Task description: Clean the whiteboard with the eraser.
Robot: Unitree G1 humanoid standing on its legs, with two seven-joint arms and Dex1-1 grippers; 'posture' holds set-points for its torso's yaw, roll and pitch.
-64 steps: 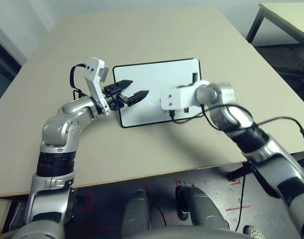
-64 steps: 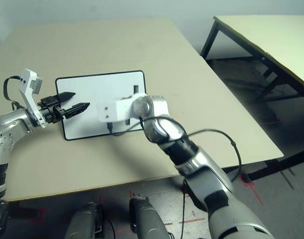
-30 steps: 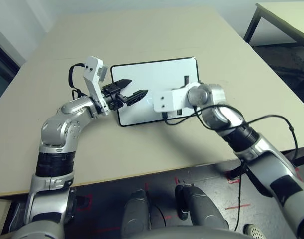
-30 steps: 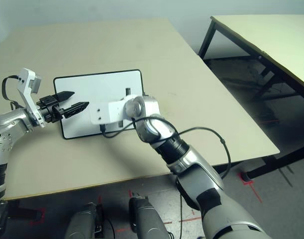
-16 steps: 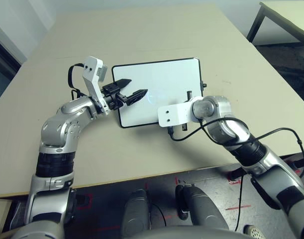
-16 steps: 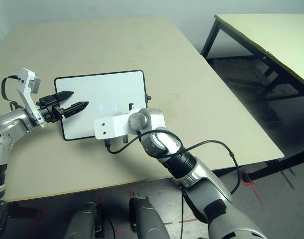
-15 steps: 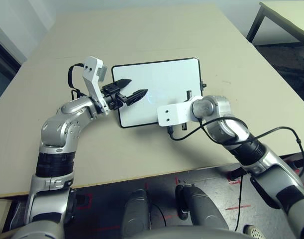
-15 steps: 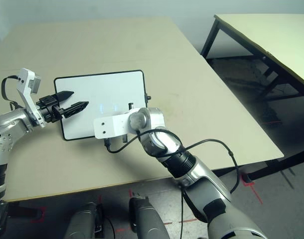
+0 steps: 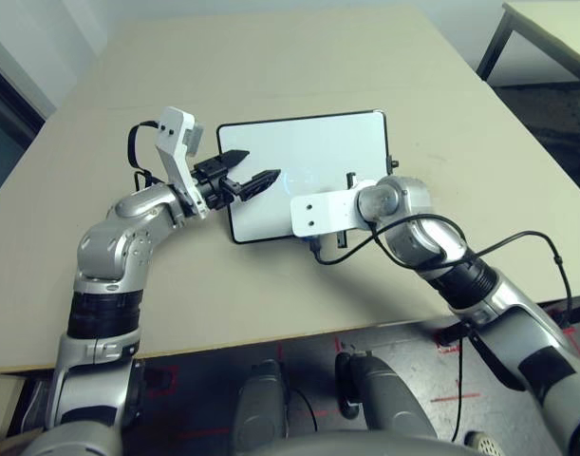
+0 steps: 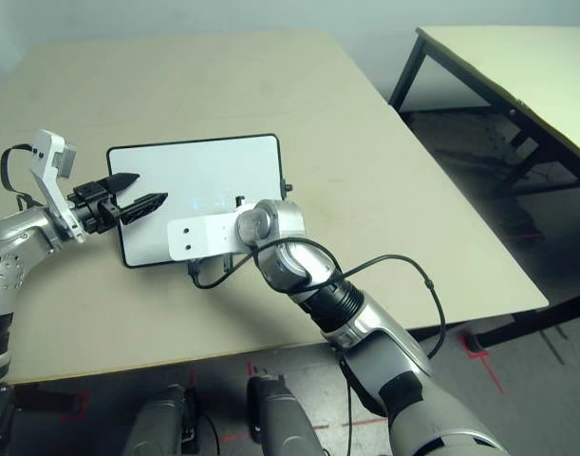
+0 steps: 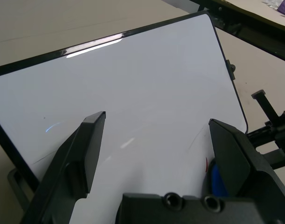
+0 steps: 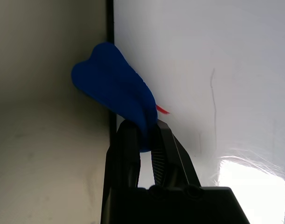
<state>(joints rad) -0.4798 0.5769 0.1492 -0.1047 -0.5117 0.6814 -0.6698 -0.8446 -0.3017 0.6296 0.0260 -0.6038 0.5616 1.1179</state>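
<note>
The left tool (image 9: pixel 250 180) hovers over the left part of the whiteboard (image 9: pixel 318 152), its two black fingers spread apart and holding nothing. In the left wrist view the fingers frame the open white surface without touching it; my guess is that this arm waits there to steady the board's left edge if the wiping starts to push it along the tabletop (image 9: pixel 271 57).

The whiteboard stands tilted on the tabletop, far edge raised, long sides running left to right, near the middle of the table's width and well within both arms' reach. Most of its surface looks white already; in the right wrist view a small red mark (image 12: pixel 163 110) shows just beside the eraser, along with a faint thin grey line further in.

The right tool (image 12: pixel 143 135) comes in low over the board's near edge, with the white wrist block lying across that edge in the head views. Its fingers are pressed together on the eraser (image 12: pixel 115 91), pinching the bright-blue block by one end so that the free end sticks out ahead. That grip leaves the soft part free to rub. The eraser straddles the board's black frame, part over the white surface and part over the tabletop, apparently placed to work the red mark at the margin.
</note>
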